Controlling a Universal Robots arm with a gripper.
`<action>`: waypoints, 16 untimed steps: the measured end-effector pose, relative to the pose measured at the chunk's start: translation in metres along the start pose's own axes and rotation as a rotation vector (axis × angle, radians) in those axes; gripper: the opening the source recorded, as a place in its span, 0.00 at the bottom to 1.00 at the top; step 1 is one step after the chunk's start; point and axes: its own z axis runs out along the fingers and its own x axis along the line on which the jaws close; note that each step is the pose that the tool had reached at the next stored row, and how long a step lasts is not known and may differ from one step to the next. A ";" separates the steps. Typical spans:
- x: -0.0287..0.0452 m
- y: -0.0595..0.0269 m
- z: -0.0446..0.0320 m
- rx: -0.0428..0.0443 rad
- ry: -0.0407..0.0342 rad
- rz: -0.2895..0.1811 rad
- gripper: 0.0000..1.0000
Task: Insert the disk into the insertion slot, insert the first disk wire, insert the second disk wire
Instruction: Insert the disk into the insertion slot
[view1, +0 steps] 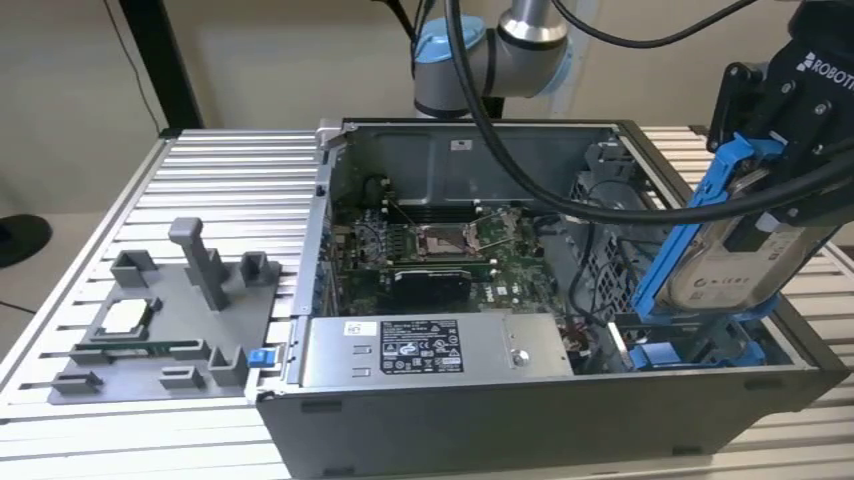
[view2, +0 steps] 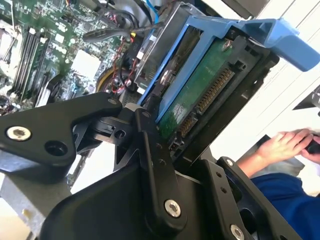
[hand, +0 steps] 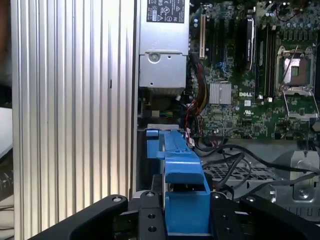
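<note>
My gripper (view1: 781, 160) is shut on the disk (view1: 731, 262), a silver-grey drive with a white label in a blue carrier frame. The disk hangs tilted, its lower end just above the insertion slot (view1: 683, 350), a bay with blue rails at the case's front corner on the exterior view's right. In the second wrist view the disk (view2: 200, 97) shows its green circuit board and connectors between my black fingers (view2: 150, 135). The first wrist view has the blue carrier (hand: 182, 175) in the gripper (hand: 184, 212). Black cables (hand: 227, 157) lie beside the bay; I cannot tell which are the disk wires.
The open dark grey case (view1: 534, 400) holds a motherboard (view1: 427, 250) and a silver labelled power-supply box (view1: 427, 350). A grey fixture plate (view1: 160, 320) lies on the ribbed aluminium table at the exterior view's left. A person's hand (view2: 285, 145) and blue sleeve are beyond the case.
</note>
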 end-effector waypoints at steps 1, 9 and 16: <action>0.0000 -0.0002 0.0015 -0.0001 0.0001 -0.003 0.00; 0.0000 -0.0005 0.0081 0.0000 0.0002 -0.010 0.00; 0.0000 -0.0005 0.0081 0.0000 0.0001 -0.010 0.00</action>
